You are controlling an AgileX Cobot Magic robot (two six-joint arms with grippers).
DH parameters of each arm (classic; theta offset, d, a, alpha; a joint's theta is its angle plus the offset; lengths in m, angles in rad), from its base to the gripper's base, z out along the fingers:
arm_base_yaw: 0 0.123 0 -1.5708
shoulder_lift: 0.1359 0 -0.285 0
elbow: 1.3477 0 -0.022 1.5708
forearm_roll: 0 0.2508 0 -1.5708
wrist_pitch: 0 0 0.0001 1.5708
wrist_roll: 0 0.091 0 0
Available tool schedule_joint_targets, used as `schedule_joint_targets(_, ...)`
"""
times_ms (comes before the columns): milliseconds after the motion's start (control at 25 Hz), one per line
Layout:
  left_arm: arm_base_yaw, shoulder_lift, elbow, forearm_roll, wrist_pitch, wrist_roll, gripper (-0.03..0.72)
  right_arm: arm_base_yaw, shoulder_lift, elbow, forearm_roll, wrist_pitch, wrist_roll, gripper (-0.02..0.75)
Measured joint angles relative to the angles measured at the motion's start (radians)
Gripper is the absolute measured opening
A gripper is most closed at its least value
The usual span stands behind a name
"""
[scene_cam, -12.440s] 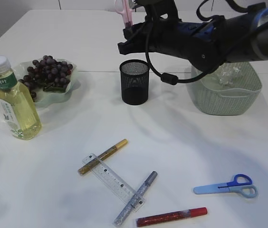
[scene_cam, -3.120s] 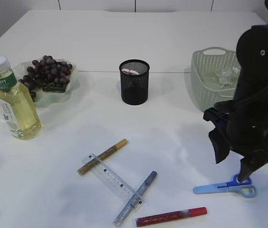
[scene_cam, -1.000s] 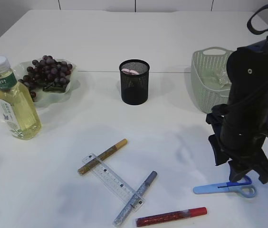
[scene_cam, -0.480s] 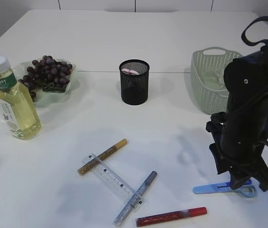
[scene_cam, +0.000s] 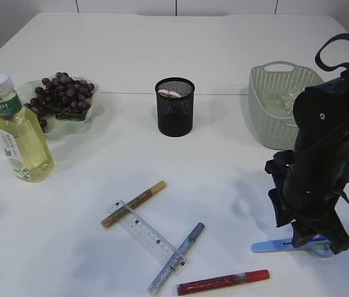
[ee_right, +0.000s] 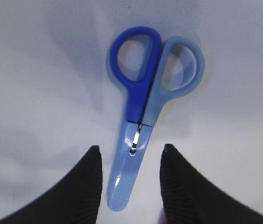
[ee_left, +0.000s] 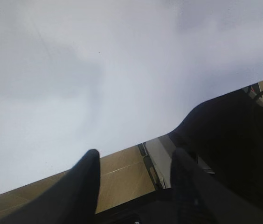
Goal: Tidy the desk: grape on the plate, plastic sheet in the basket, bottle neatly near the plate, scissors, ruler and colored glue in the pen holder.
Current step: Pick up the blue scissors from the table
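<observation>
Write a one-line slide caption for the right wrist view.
Open right hand straddles the sheathed blades of blue scissors lying flat on the white table.

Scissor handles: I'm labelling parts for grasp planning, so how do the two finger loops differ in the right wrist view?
The left loop is dark blue and narrower; the right loop is pale blue, rounder and sits a little lower. Both lie flat on the table, touching side by side, above the pale blue blade cover.

A white table (scene_cam: 162, 49), wood-toned floor (ee_left: 122, 175) seemingly beyond its edge.
</observation>
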Motion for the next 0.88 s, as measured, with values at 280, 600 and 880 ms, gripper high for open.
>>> schedule_joint_targets(280,0.0,0.001,0.0,0.002,0.0,0.0,0.363,0.0,0.014,0.006,0.0,-0.005,0.018,0.333)
schedule_joint_targets(600,0.0,0.001,0.0,0.002,0.0,0.0,0.363,0.0,0.014,0.058,0.005,-0.052,0.025,0.333)
schedule_joint_targets(880,0.0,0.001,0.0,0.002,0.0,0.0,0.363,0.0,0.014,0.067,0.008,-0.095,0.059,0.333)
